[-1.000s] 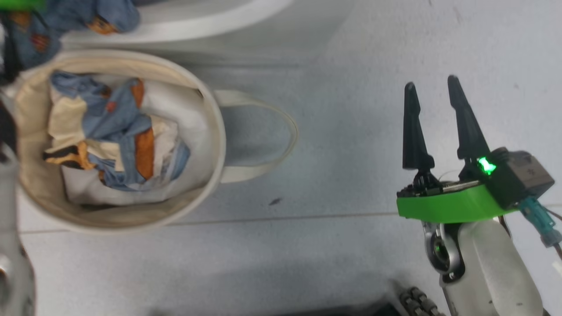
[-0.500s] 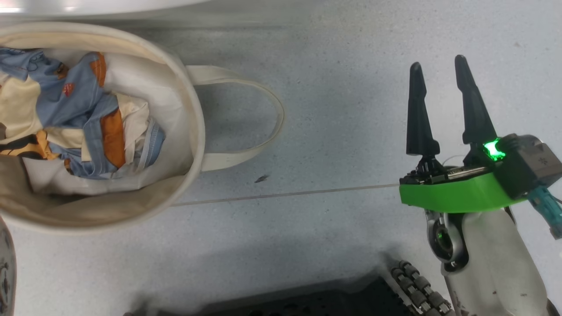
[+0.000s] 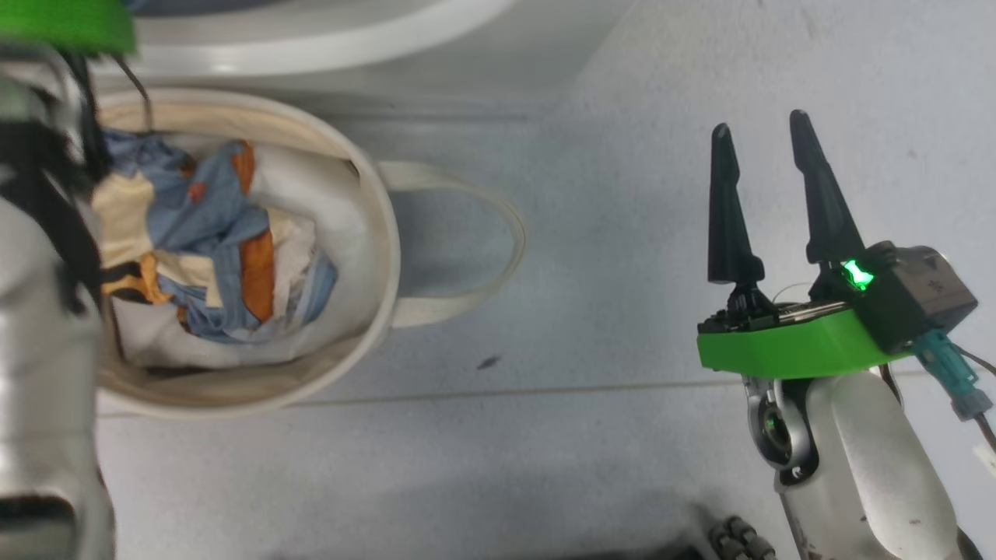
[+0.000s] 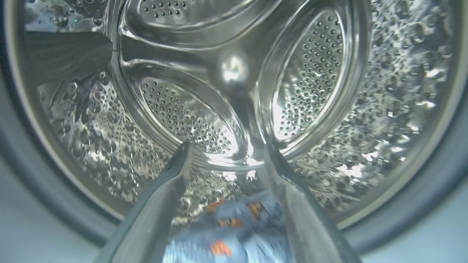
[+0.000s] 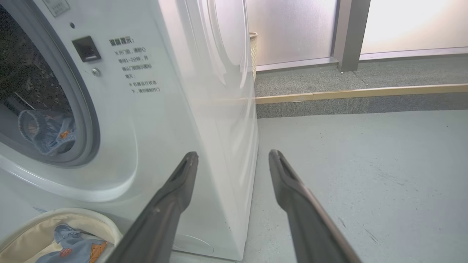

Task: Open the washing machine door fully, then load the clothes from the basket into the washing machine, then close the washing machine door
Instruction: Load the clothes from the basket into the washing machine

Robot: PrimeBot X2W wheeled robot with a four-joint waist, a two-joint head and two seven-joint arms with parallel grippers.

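Already one garment (image 4: 234, 233) lies in the drum (image 4: 310, 73) — left gripper (image 4: 225, 149) wide and empty near it. More clothes (image 3: 210, 233) wait in the basket (image 3: 385, 233); right gripper (image 3: 761, 123) wide too.

In your head view, at nine o'clock, the round cream canvas basket (image 3: 387, 233) holds soft light-blue clothes (image 3: 202, 225) patched orange and beige. At three o'clock, the right gripper (image 3: 759, 128) shows black fingers (image 3: 727, 225) on a bright green mount (image 3: 786, 351). The boxy washing machine (image 5: 164, 109) is white; its dimpled steel drum (image 4: 310, 80) gleams silver.
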